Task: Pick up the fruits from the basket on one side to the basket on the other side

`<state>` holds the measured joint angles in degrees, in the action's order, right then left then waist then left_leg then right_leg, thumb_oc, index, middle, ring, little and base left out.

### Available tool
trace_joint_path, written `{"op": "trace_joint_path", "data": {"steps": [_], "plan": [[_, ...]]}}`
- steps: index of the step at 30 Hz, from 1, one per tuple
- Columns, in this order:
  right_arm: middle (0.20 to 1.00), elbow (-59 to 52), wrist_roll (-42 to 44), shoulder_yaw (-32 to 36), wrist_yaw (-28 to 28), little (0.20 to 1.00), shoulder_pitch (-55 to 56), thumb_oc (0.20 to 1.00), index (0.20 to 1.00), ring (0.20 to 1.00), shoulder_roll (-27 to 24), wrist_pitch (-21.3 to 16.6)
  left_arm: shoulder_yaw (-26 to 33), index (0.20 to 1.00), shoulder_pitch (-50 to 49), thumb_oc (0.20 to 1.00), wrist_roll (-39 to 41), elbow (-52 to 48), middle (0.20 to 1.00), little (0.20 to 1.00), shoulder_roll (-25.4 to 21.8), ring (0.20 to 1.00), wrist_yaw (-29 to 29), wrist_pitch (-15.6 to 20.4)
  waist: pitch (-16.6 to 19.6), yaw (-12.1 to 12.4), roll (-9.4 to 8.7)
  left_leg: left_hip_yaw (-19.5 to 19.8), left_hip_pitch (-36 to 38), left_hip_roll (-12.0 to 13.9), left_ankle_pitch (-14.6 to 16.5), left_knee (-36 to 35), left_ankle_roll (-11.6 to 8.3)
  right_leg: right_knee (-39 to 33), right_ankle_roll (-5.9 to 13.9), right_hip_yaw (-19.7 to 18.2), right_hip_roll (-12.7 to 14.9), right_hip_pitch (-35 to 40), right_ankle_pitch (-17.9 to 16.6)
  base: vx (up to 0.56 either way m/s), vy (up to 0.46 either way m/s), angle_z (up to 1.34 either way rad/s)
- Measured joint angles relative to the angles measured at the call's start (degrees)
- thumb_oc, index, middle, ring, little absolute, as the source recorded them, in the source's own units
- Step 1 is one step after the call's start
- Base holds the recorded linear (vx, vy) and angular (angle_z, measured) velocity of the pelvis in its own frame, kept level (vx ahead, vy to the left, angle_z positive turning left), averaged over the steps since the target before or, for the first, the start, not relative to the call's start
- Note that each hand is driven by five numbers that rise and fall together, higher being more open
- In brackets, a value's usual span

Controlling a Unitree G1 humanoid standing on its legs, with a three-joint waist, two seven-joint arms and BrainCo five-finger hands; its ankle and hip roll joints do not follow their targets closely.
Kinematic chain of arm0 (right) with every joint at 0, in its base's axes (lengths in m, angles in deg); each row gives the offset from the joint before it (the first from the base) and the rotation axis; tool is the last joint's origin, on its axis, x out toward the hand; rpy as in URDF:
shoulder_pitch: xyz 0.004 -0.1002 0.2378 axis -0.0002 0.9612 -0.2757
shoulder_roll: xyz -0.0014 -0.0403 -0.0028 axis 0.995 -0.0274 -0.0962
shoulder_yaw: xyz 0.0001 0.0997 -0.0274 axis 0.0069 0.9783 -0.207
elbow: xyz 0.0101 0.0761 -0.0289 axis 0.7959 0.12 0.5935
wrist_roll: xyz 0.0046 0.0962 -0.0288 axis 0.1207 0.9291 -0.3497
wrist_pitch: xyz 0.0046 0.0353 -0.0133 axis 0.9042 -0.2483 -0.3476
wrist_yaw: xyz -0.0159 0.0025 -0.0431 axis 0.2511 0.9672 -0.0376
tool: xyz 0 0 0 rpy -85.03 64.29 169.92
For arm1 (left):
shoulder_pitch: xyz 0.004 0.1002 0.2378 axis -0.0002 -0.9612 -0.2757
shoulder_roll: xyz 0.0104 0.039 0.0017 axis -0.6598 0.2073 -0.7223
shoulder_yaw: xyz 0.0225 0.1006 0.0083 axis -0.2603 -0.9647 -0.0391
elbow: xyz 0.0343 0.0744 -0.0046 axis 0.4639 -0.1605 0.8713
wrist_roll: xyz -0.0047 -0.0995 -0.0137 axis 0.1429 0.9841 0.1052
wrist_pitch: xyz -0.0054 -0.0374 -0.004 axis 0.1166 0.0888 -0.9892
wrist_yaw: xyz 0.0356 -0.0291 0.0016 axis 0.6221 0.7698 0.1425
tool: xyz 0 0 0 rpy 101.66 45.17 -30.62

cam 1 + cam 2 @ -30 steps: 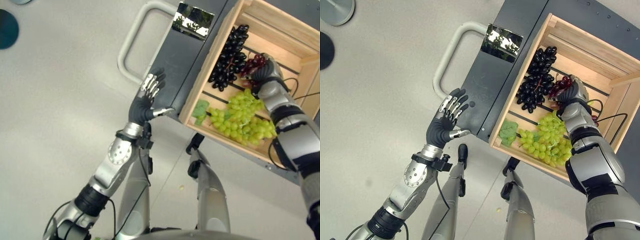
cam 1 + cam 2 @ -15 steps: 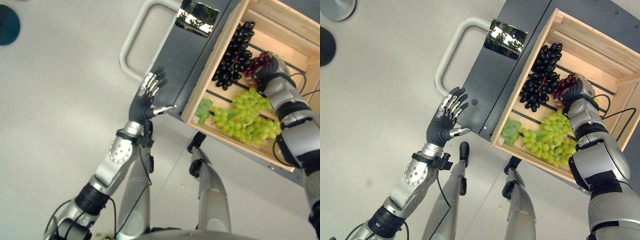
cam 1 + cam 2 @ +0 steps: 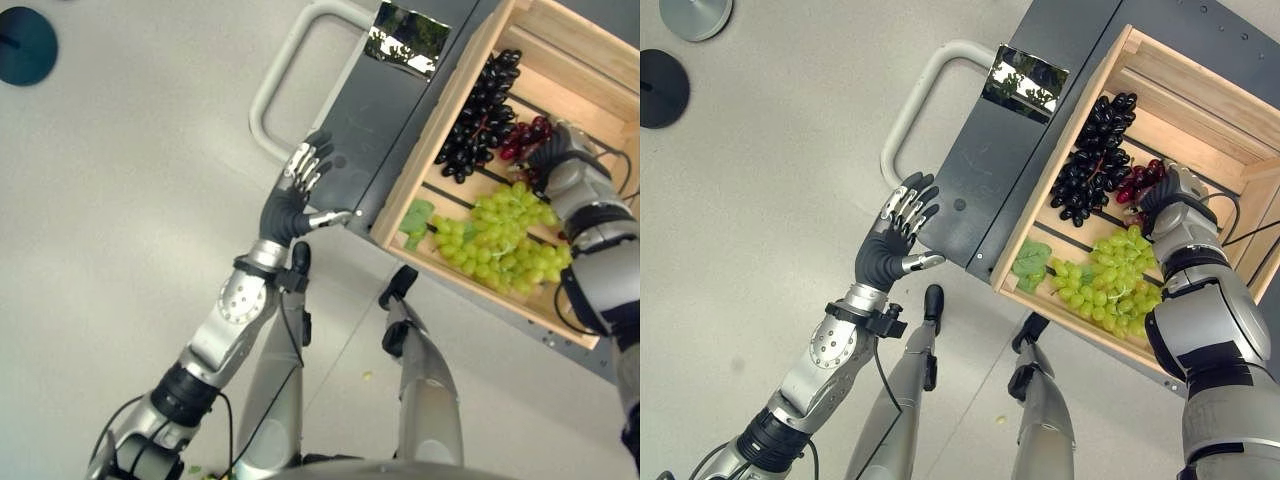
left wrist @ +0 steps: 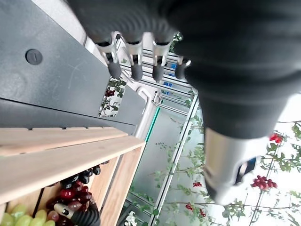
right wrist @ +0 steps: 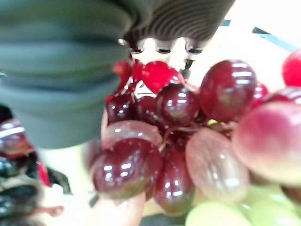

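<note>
A wooden crate (image 3: 1043, 205) on a dark cart holds a bunch of black grapes (image 3: 1092, 155), a small bunch of red grapes (image 3: 1140, 180) and a wide bunch of green grapes (image 3: 1110, 280). My right hand (image 3: 1177, 192) lies in the crate against the red grapes, its fingers open over them. In the right wrist view the red grapes (image 5: 169, 122) sit right under the fingers (image 5: 160, 47). My left hand (image 3: 890, 245) is held up beside the cart's near-left edge, fingers straight and spread, holding nothing.
The dark cart top (image 3: 990, 170) has a grey loop handle (image 3: 902, 120) on its left and a shiny plate (image 3: 1025, 75) on it. A green leaf (image 3: 1032, 262) lies in the crate's near corner. Two round discs (image 3: 662, 88) lie on the floor at far left.
The whole picture has shifted a little, so the camera has moved. My right hand stays on the red grapes and my left hand keeps its open pose by the cart.
</note>
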<state>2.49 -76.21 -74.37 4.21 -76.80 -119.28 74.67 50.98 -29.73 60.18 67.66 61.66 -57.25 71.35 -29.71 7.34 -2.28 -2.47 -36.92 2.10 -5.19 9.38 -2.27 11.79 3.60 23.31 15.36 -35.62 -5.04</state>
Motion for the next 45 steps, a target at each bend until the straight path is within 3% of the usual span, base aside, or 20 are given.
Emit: {"op": "trace_joint_path", "data": {"steps": [7, 8, 9, 10, 11, 24, 45], "plan": [[1.000, 0.02, 0.02, 0.92, -0.19, 1.000, 0.85, 1.000, 1.000, 1.000, -0.30, 0.03, -0.08, 1.000, -0.08, 1.000, 0.00, 0.00, 1.000, 1.000, -0.14, 1.000, 0.71, -0.23, 0.13, 0.28, 0.67, 0.09, -0.01, -0.12, -0.15, -0.15, 0.02, 0.00, 0.03, 0.02, 0.08, -0.03, -0.05, 0.00, 0.000, 0.00], [0.912, 0.02, 0.02, 0.92, -0.13, 0.912, 0.91, 0.912, 0.912, 0.912, -0.41, 0.04, -0.06, 1.000, -0.10, 1.000, 0.01, 0.00, 1.000, 1.000, -0.16, 1.000, 0.72, -0.23, 0.13, 0.37, 0.94, 0.14, -0.02, -0.16, -0.15, -0.19, 0.03, 0.00, 0.04, 0.02, 0.10, -0.03, -0.05, 0.00, 0.000, 0.00], [0.539, 0.03, 0.03, 0.99, -0.02, 0.539, 1.23, 0.539, 0.539, 0.539, -0.54, 0.04, -0.03, 1.000, -0.14, 1.000, 0.01, 0.00, 1.000, 1.000, -0.17, 1.000, 0.72, -0.23, 0.18, 0.46, 1.50, 0.20, -0.05, -0.20, -0.17, -0.28, 0.01, 0.00, 0.05, 0.03, 0.16, -0.09, -0.04, 0.00, 0.000, 0.00], [0.467, 0.03, 0.03, 1.00, 0.05, 0.467, 1.20, 0.467, 0.467, 0.467, -0.58, 0.04, -0.04, 1.000, -0.13, 1.000, 0.01, -0.02, 1.000, 1.000, -0.18, 1.000, 0.74, -0.23, 0.18, 0.47, 1.66, 0.24, -0.06, -0.22, -0.18, -0.29, 0.02, 0.03, 0.06, 0.03, 0.17, -0.11, -0.03, 0.00, 0.000, 0.00], [0.200, 0.03, 0.04, 1.14, 0.22, 0.200, 1.15, 0.200, 0.200, 0.200, -0.73, 0.04, -0.07, 1.000, -0.13, 1.000, 0.01, -0.02, 1.000, 1.000, -0.16, 1.000, 0.75, -0.23, 0.35, 0.38, 1.97, 0.38, -0.28, -0.28, -0.18, -0.31, 0.01, 0.16, 0.11, 0.05, 0.22, -0.36, 0.02, 0.00, 0.000, 0.00], [0.200, -0.11, 0.16, 2.31, 1.93, 0.200, -0.49, 0.200, 0.200, 0.200, -5.32, -0.55, -0.15, 1.000, 0.03, 1.000, 0.02, -0.08, 1.000, 1.000, -1.35, 1.000, 0.97, -0.17, 0.72, 0.93, 2.70, 0.80, -5.01, -1.76, -1.78, -0.44, 0.88, 4.40, 0.51, -0.19, 2.84, -6.57, 0.93, 0.00, 0.012, 0.05], [0.200, -0.51, 1.41, 2.91, 2.74, 0.200, -0.08, 0.200, 0.200, 0.200, -6.01, -0.73, -1.31, 1.000, -0.01, 1.000, 0.03, -0.09, 1.000, 1.000, -1.36, 1.000, 0.99, 0.23, 0.76, 1.25, 2.75, 0.76, -5.08, -1.95, -2.33, -1.21, 0.90, 4.48, 0.41, -0.75, 2.85, -7.13, 0.73, 0.00, 0.000, 0.00]]}}
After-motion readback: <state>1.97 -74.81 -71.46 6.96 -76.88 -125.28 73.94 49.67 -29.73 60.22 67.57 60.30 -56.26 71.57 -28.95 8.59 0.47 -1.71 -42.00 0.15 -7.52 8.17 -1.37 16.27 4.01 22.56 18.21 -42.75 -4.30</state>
